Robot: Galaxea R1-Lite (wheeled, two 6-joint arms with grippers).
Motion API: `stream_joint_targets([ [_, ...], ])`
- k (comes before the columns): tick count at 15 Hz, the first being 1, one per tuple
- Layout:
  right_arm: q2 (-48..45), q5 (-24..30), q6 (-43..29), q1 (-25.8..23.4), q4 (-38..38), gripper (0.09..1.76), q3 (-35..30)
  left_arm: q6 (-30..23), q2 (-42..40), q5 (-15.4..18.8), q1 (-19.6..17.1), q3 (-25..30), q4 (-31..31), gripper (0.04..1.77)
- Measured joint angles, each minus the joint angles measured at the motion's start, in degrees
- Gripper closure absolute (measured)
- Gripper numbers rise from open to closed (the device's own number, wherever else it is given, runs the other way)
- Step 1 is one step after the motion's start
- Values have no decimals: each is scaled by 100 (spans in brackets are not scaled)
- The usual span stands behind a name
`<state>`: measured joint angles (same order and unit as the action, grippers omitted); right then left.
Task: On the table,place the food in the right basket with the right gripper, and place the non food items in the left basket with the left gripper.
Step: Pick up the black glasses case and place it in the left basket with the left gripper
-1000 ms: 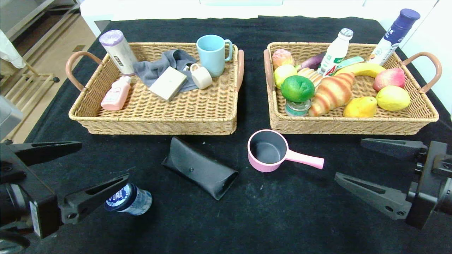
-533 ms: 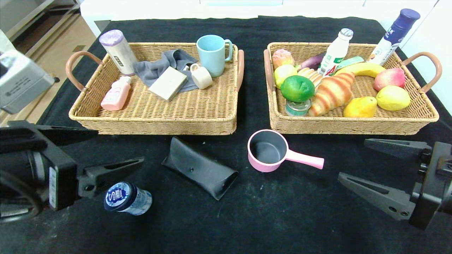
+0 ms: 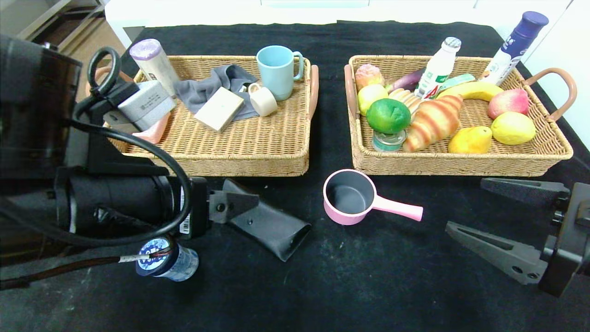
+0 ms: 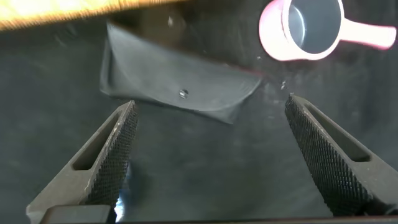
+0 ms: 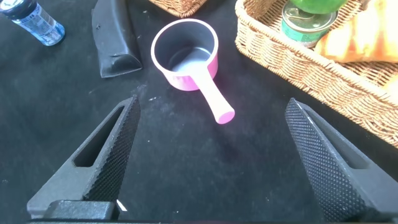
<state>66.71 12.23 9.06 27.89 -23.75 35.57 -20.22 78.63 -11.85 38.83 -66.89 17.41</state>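
while right gripper (image 3: 502,221) idles spread | left gripper (image 4: 211,155) spread, empty, above glasses case (image 4: 180,87)

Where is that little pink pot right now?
In the head view, the pink pot sits on the black table just in front of the right basket, right of the black glasses case.

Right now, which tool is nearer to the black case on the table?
Left. The left tool hovers open right at the black case, by its left end. The right tool waits open far to its right, beyond the pink pot.
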Motion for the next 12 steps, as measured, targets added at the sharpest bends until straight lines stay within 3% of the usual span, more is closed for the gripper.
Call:
stream_joint_targets([
  [5,24,-10,6,22,0,15,-11,-1735,345,171,119,-736,1053,9],
  [8,44,-10,12,39,0,15,-21,-2363,677,166,-41,-1003,1362,9],
  [12,82,-10,12,39,-1,15,-18,-2870,1282,227,-280,-1954,2139,9],
])
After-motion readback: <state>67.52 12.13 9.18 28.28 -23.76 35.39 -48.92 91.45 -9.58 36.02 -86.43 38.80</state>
